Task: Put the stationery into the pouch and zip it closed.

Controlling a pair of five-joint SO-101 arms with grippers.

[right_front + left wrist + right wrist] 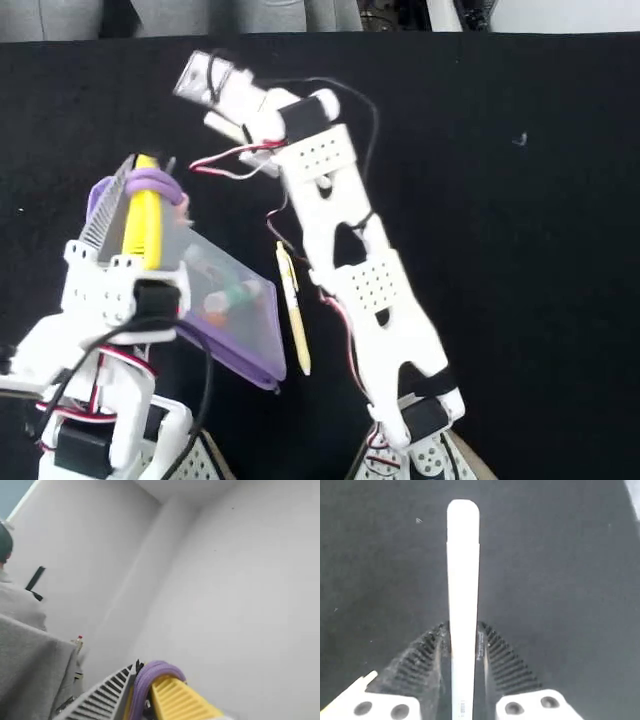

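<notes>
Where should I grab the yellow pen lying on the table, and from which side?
Grip the yellow pen mid-barrel from straight above, jaws across its thin width. It lies flat on the table, the pouch close on one side and the right arm on the other, so side approaches look crowded.

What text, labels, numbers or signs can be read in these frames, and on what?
No text can be read.
White pen: a small dark mark by the right gripper, too small to read.
Items in the pouch: too blurred for any label.
</notes>
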